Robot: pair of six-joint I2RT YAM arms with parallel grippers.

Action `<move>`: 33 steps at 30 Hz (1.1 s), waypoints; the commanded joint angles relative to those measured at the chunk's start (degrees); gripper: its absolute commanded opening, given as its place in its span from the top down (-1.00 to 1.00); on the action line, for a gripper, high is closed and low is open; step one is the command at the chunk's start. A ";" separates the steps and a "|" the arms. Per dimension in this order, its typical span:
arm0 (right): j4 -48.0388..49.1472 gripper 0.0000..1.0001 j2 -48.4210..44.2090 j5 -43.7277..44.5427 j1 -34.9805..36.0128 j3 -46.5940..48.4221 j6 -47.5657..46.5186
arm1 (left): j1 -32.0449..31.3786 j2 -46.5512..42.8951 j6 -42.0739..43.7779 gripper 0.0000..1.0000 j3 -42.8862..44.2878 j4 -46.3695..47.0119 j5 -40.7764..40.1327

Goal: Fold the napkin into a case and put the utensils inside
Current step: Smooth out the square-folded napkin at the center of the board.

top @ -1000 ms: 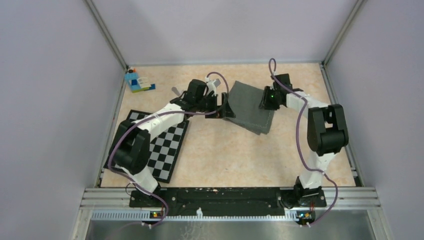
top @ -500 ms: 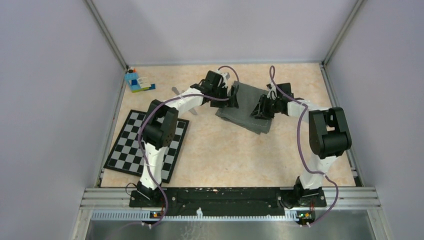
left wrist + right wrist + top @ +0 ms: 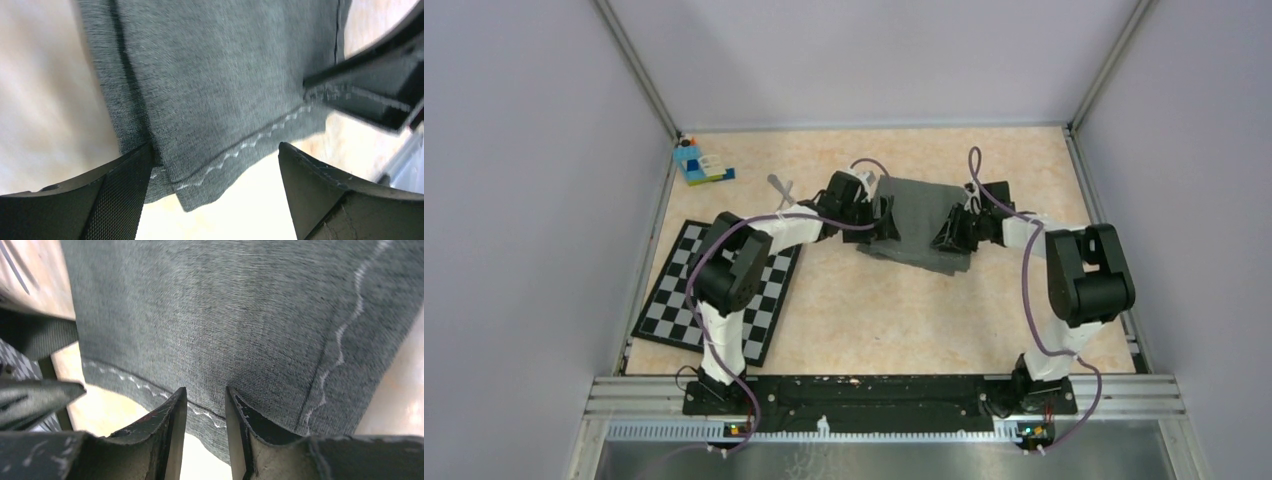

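The napkin (image 3: 919,225) lies partly folded on the table, just above the middle of the top view, with an arm at each end. The left gripper (image 3: 886,218) stands wide open and empty, straddling the cloth's left edge, seemingly lined up to take the layered hem. The right gripper (image 3: 946,232) is narrowed at the right hem, probably to steady the cloth. Whether it actually pinches cloth, I cannot tell.
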 commanded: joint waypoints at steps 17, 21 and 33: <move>-10.26 -0.01 -24.78 4.75 -7.29 -10.49 -2.74 | -5.83 -24.90 -24.92 -0.21 -32.75 16.76 3.02; -10.12 0.01 -24.27 4.60 -7.26 -10.60 -3.51 | -6.09 -24.25 -24.68 -0.08 -32.84 17.64 1.94; -9.60 0.04 -24.66 4.22 -7.25 -10.75 -3.59 | -7.26 -21.61 -26.45 0.03 -33.72 19.20 1.85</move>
